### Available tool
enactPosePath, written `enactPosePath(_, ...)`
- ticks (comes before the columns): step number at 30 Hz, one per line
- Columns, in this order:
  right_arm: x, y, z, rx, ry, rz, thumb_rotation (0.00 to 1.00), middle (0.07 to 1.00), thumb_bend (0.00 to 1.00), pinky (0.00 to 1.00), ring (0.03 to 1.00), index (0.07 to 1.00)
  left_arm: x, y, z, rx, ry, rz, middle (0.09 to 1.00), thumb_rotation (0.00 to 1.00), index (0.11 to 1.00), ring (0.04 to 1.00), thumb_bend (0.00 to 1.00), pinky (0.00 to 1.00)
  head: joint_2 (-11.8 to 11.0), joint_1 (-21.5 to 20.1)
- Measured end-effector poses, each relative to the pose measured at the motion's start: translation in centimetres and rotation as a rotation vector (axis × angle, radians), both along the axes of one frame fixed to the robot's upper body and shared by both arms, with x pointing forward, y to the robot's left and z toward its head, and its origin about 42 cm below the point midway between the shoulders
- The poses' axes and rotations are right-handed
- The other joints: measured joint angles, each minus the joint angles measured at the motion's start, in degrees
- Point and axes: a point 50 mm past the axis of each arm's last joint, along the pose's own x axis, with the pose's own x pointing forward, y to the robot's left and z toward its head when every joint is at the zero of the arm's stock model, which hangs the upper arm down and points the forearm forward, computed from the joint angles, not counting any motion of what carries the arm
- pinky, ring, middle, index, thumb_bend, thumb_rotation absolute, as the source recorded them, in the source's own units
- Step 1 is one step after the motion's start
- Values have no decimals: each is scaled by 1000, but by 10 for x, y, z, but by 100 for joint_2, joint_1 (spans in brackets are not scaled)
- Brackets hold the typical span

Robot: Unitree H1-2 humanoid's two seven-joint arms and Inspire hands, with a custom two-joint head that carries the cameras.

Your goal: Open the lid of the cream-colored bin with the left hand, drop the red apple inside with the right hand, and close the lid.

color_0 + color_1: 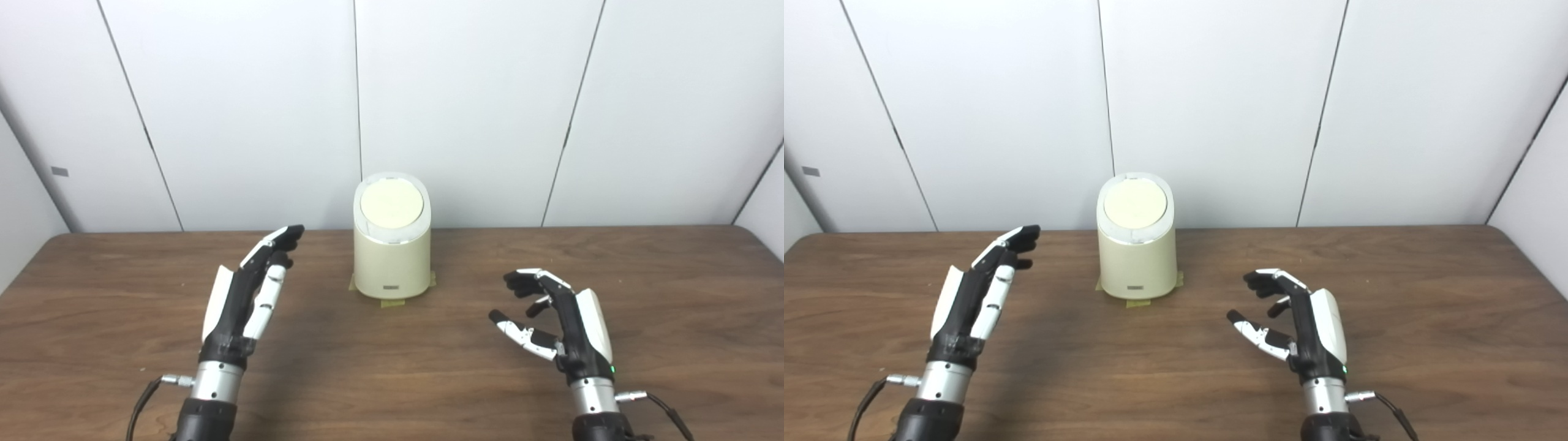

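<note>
The cream-colored bin [392,257] stands upright near the back middle of the wooden table, its round lid [392,204] lying flat on top, down. My left hand [251,288] hovers to the bin's left, fingers partly curled and close together, holding nothing. My right hand [551,315] sits lower right of the bin, fingers curled loosely with thumb apart, holding nothing. No red apple shows in either view.
The brown wooden table [429,367] spans the view, with yellowish tape patches [392,302] under the bin's base. White wall panels [465,92] rise right behind the table's far edge. Cables trail from both wrists at the bottom.
</note>
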Motion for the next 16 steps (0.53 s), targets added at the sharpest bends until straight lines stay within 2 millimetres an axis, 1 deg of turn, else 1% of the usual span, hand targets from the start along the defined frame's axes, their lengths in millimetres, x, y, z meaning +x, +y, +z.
enactPosePath(2, 0, 0, 0, 51, 4, -4, 282, 634, 250, 497, 592, 633, -5, 6, -7, -13, 13, 19, 833, 835, 809, 828, 208, 753, -9, -18)
enactPosePath(3, 1, -1, -1, 87, 10, -7, 337, 638, 251, 517, 602, 631, -7, 9, -12, -20, 22, 23, 827, 793, 802, 820, 206, 742, -9, -44)
enactPosePath(4, 1, -1, -3, 126, 16, -11, 368, 640, 252, 527, 608, 630, -10, 12, -17, -26, 31, 25, 825, 769, 799, 815, 205, 736, -9, -44)
enactPosePath(6, 3, -4, -6, 204, 24, -9, 399, 637, 255, 536, 614, 622, -16, 17, -28, -31, 64, 39, 815, 687, 790, 803, 202, 714, 0, -44)
enactPosePath(7, 5, -6, -8, 241, 27, -10, 384, 635, 261, 536, 615, 620, -19, 19, -35, -43, 85, 45, 812, 651, 787, 801, 210, 715, 0, -44)
enactPosePath(8, 5, -7, -10, 274, 34, -14, 357, 634, 261, 534, 616, 620, -18, 20, -36, -58, 87, 46, 812, 595, 786, 801, 214, 723, -9, -44)
enactPosePath(10, 7, -9, -11, 308, 37, -22, 337, 635, 255, 537, 618, 621, -18, 23, -37, -88, 79, 51, 814, 550, 786, 805, 214, 732, -35, -62)
enactPosePath(11, 8, -10, -12, 317, 40, -22, 310, 637, 254, 533, 620, 623, -17, 24, -37, -97, 76, 50, 815, 528, 788, 805, 220, 732, -61, -70)
enactPosePath(13, 8, -10, -12, 328, 41, -16, 304, 645, 264, 538, 626, 628, -16, 24, -39, -111, 78, 48, 817, 511, 794, 805, 229, 730, -88, -79)
enactPosePath(14, 8, -10, -13, 330, 40, -13, 302, 649, 259, 540, 628, 631, -15, 24, -39, -119, 73, 49, 815, 484, 793, 803, 232, 731, -105, -71)
enactPosePath(16, 9, -10, -12, 327, 28, -5, 276, 642, 256, 531, 620, 627, -13, 25, -41, -128, 73, 59, 810, 495, 790, 797, 239, 726, -149, -36)
